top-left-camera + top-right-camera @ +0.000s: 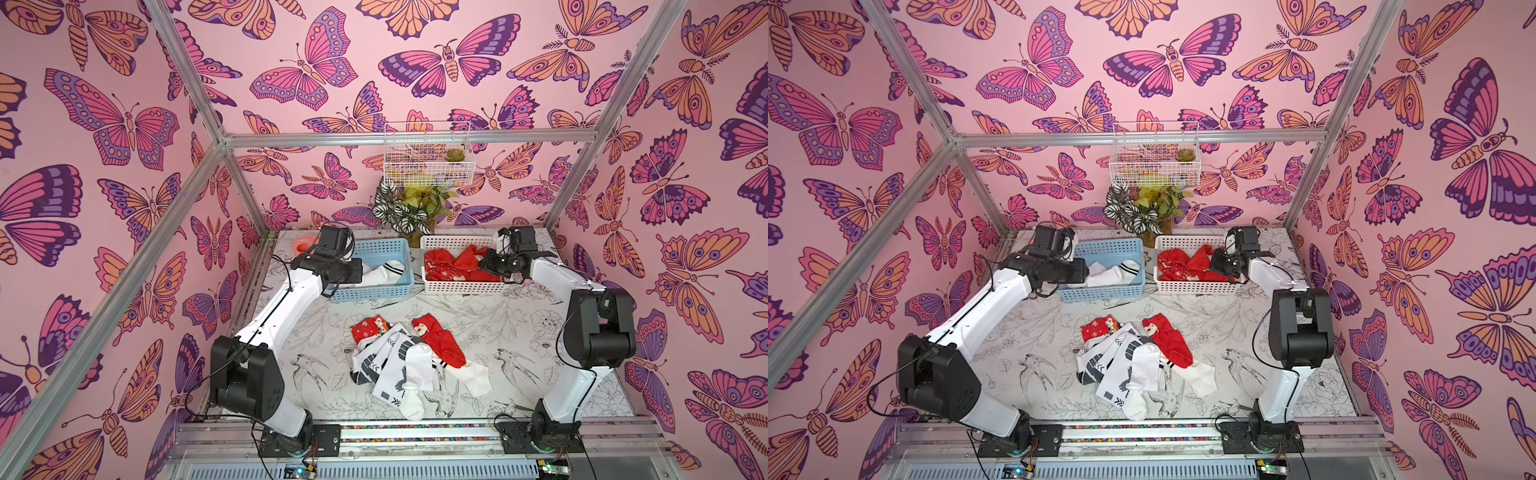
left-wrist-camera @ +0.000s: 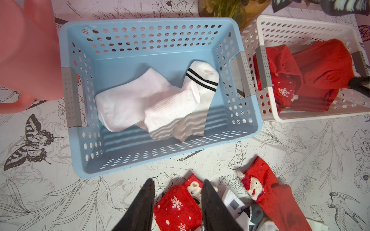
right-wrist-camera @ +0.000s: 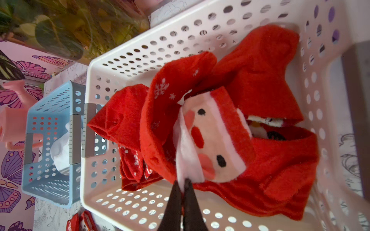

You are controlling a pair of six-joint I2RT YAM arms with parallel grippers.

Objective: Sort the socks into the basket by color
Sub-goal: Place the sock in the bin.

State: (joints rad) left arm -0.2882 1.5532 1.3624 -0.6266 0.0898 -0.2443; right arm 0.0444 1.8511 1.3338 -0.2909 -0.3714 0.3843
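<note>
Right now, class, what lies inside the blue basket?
Inside the blue basket lie overlapping white socks, including a striped sock with two black bands. Anything beneath them is covered, so their exact count cannot be told.

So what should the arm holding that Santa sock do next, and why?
Probably open the right gripper and let the Santa sock fall. The jaws are shut on its white edge, and it hangs inside the white basket, right over the other red socks, so it looks to be at the right place for its color.
</note>
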